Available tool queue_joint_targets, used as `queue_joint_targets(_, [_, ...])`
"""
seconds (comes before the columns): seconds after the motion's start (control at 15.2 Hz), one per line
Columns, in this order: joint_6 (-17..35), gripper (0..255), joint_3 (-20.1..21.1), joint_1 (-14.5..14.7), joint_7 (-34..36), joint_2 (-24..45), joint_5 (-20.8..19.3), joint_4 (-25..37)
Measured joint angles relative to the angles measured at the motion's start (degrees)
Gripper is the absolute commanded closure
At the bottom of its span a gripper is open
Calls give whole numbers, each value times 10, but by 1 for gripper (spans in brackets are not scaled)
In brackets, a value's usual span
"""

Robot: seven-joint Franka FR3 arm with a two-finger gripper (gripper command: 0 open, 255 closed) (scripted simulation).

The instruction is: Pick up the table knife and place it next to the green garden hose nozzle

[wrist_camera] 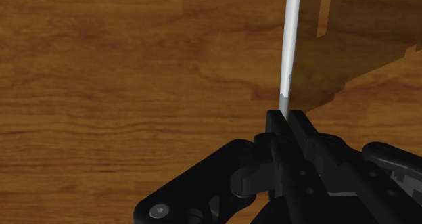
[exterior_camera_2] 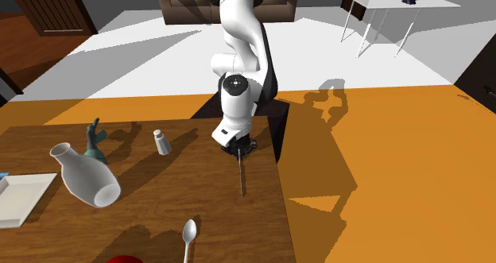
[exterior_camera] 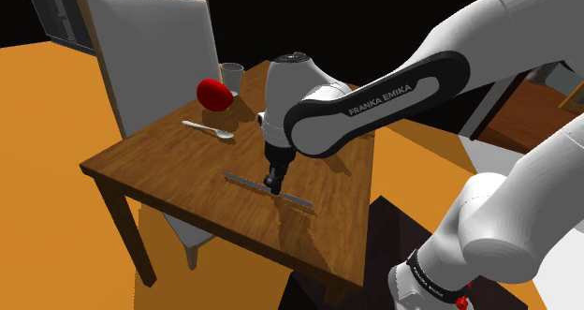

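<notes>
Two fingers of your gripper [wrist_camera: 287, 116] are pinched on the thin table knife [exterior_camera: 246, 182], down at the wooden table [exterior_camera: 150, 158] near its edge. Such a narrow hold on a long thin thing could let it swivel or slip as you lift. The green nozzle [exterior_camera_2: 94, 140] stands well apart, past the shaker [exterior_camera_2: 161, 142]; carry low and you may clip that shaker or the white vase [exterior_camera_2: 83, 180] nearby
</notes>
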Motion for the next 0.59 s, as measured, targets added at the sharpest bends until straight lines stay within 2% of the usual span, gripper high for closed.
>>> queue_joint_targets(0.2, [-3,255,0,0,0,-2,0,2])
queue_joint_targets(0.59, [-50,255,-3,1,-5,-29,6,22])
